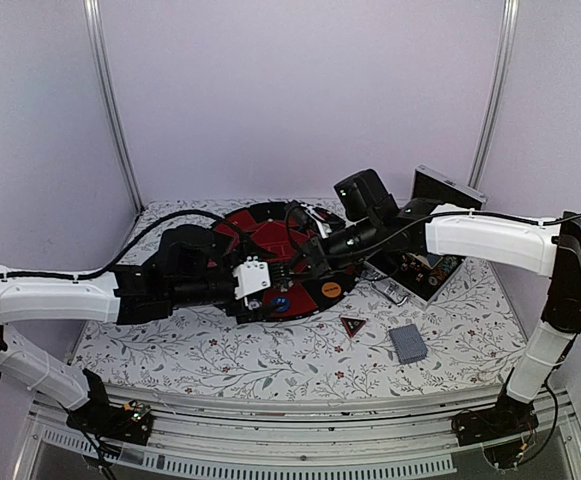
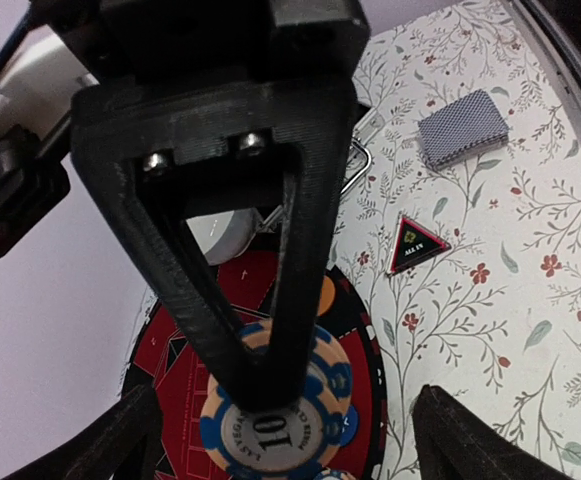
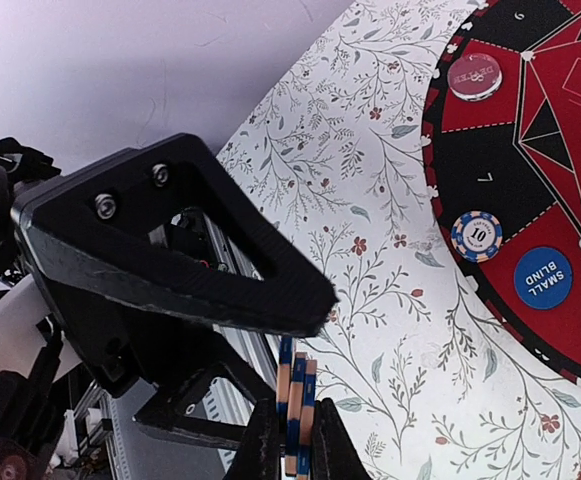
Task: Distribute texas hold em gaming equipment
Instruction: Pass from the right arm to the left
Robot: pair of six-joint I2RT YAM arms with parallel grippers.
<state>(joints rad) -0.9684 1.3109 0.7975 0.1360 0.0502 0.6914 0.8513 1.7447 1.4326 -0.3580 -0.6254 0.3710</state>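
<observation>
Pale walls (image 1: 300, 90) close in a table under a flower-printed cloth (image 1: 270, 370), and a round black-and-red mat (image 1: 260, 225) lies in the middle of it with both my arms reaching over it. My left hand (image 2: 270, 440) is spread wide with nothing in it. One finger hangs right over a blue-and-orange chip (image 2: 315, 425) marked 10, which is held up in my right hand; I cannot tell whether the tip touches it. My right hand (image 3: 295, 445) is pinched nearly closed on a small stack of striped chips (image 3: 295, 390), held on edge above the cloth just off the mat's rim. A blue small-blind disc (image 3: 551, 277) and an orange disc (image 1: 331, 289) sit on the mat. The triangular marker (image 2: 416, 243) and the deck of cards (image 2: 462, 128) lie on the cloth beside it, a little apart from each other. I judge the chips to be light, stiff and smooth-faced. One lying flat gives little to grab, so I would close on opposite points of its rim, or tip it up first. The stack in my right hand could fan or slide if I ease off. The deck looks likelier to shear, so I would take it across its long edges, squarely.
</observation>
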